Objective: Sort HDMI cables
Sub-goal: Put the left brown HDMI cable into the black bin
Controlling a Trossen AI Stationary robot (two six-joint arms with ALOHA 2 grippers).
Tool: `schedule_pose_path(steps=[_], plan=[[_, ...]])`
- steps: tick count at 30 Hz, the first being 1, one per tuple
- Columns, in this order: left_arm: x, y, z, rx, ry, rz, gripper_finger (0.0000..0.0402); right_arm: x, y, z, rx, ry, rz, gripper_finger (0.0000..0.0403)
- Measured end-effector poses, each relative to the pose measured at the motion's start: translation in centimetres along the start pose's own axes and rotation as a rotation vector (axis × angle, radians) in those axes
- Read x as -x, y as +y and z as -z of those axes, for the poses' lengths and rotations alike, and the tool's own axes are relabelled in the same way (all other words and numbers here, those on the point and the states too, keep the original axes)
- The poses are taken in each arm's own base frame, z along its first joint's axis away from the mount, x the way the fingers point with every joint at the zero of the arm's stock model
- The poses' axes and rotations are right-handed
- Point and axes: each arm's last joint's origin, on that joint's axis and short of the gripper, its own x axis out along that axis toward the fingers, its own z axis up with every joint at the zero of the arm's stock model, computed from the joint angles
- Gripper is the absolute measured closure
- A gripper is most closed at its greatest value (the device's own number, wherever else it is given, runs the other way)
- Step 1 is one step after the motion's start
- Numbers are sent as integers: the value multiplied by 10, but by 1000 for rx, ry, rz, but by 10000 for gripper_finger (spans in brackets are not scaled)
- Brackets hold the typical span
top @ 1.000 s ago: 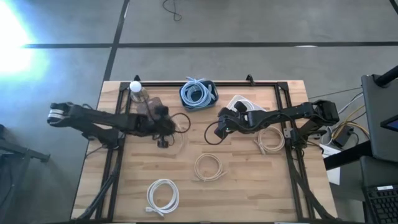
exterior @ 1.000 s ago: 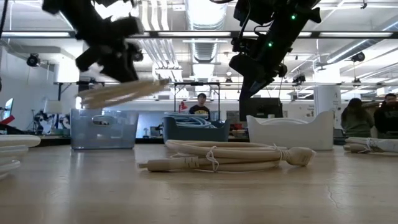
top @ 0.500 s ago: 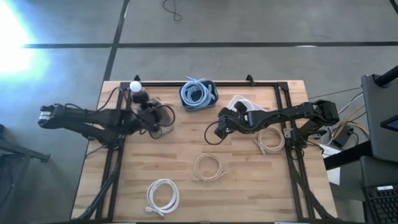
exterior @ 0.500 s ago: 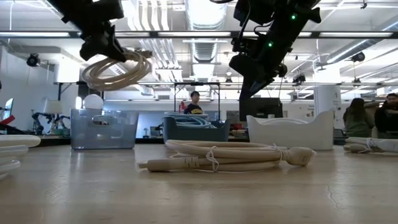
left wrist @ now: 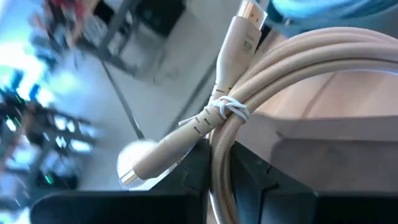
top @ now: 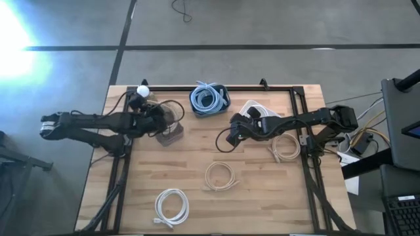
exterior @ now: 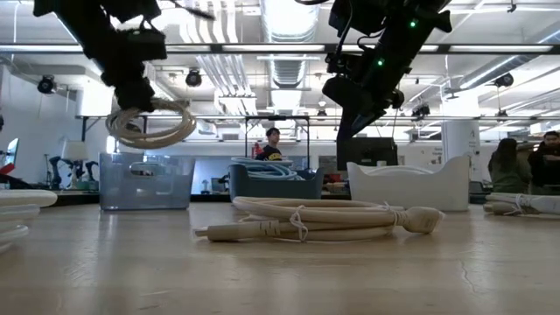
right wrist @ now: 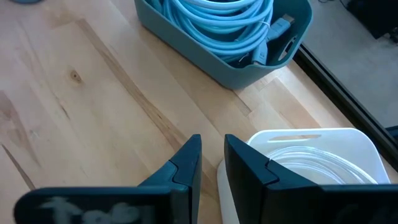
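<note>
The left gripper point(exterior: 131, 87) hangs above the clear bin point(top: 169, 128) near the table's far left corner, its jaws pinched on a beige coil point(exterior: 149, 122) that droops below them in a loose loop. The left wrist view shows the grip on the bundled strands point(left wrist: 236, 149) just beside the white tie point(left wrist: 227, 109), with the plug point(left wrist: 239, 37) sticking out stiffly past it. The coil looks light and springy: soft enough to sag, yet held in shape by the tie, so the bound section is probably the safest place to hold, while a pinch on a single strand could let the loops spill. The right gripper point(right wrist: 208, 158) hovers over bare wood near the table's middle, its jaws nearly together with only a narrow gap and nothing between them, beside the blue bin point(right wrist: 224, 37) of light blue cables point(right wrist: 214, 18) at the far edge and the white bin point(right wrist: 311, 168). Another beige coil point(top: 221, 176) lies at mid-table, a white coil point(top: 172, 206) near the near edge, and one more beige coil point(top: 286, 147) toward the right edge.
</note>
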Motion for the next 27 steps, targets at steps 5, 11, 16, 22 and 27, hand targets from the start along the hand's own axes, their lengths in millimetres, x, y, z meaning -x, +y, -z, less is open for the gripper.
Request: schedule_pose_path(steps=[5, 11, 16, 22, 27], plan=[[-11, 4, 5, 113, 115, 13, 353, 0, 0, 0, -1, -1, 0, 339], [-23, 1, 12, 159, 268, 84, 353, 0, 0, 0, -1, -1, 0, 339], [-29, -4, 17, 146, 379, 130, 353, 0, 0, 0, -1, -1, 0, 339], [-36, -8, 20, 117, 442, 110, 353, 0, 0, 0, -1, -1, 0, 339], [-37, -9, 16, 97, 453, 105, 353, 0, 0, 0, -1, -1, -1, 339]])
